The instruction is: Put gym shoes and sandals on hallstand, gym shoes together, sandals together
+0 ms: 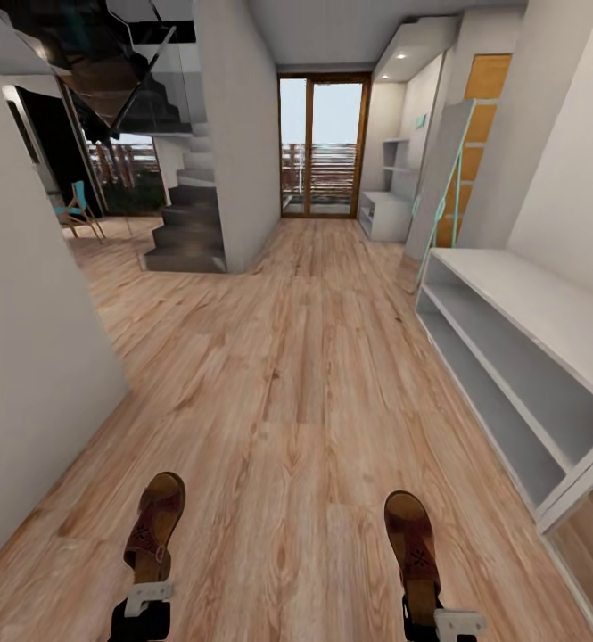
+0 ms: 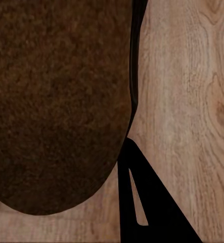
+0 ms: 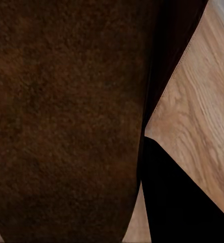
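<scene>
Wood-plank floor runs down a corridor toward a glass door, with a dark staircase to the left and the grey rack along the right wall, both its tiers bare.

Low in the head view, each arm carries one sandal, toe pointing forward, above the floor. The left sandal sticks out ahead of the left gripper, whose black fingers close on its heel end. The right sandal reaches forward from the right gripper in the same way, held at the heel. The two sandals are well apart, one at each side, and the right one is the nearer to the rack.

From the left wrist camera, the brown footbed of the left sandal lies close against the lens, beside a dark finger, floor beyond. From the right wrist camera, the right sandal likewise sits against a dark finger.
</scene>
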`<state>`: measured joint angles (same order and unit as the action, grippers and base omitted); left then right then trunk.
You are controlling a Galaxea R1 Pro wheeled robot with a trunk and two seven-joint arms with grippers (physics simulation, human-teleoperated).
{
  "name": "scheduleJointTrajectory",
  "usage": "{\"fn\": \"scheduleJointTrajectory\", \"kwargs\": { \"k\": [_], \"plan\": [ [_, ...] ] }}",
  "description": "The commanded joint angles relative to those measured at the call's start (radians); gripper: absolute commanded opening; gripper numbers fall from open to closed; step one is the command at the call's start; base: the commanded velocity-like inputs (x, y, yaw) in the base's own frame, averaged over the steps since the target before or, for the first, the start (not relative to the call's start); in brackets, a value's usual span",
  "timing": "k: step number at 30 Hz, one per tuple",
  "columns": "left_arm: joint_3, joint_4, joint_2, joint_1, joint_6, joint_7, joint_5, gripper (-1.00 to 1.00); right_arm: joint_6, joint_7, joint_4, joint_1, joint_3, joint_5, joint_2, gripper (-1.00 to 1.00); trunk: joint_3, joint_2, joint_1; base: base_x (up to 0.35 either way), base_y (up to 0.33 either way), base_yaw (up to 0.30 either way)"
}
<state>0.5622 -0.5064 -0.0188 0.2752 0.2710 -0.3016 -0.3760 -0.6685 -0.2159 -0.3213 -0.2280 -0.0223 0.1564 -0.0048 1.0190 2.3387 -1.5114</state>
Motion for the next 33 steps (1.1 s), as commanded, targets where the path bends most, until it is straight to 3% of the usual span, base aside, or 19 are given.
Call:
{"fn": "scheduleJointTrajectory", "kwargs": {
  "k": [1, 11, 33],
  "plan": [
    [0.008, -0.001, -0.001, 0.001, 0.003, -0.007, -0.007, -1.00, -0.002, -0.006, 0.001, -0.001, -0.002, 0.008, 0.000, -1.00, -0.001, 0.000, 0.000, 0.339, 0.000, 0.000],
    [0.008, -0.001, -0.001, 0.001, 0.003, -0.007, -0.007, -1.00, -0.002, -0.007, 0.001, -0.001, -0.002, 0.008, 0.000, -1.00, -0.013, 0.000, 0.000, 0.339, 0.000, 0.000],
    [0.008, -0.001, -0.003, 0.001, 0.004, -0.007, -0.007, -1.00, -0.002, -0.008, 0.000, -0.001, -0.002, 0.008, 0.002, -1.00, -0.014, 0.000, 0.000, 0.339, 0.000, 0.000]
  ]
}}
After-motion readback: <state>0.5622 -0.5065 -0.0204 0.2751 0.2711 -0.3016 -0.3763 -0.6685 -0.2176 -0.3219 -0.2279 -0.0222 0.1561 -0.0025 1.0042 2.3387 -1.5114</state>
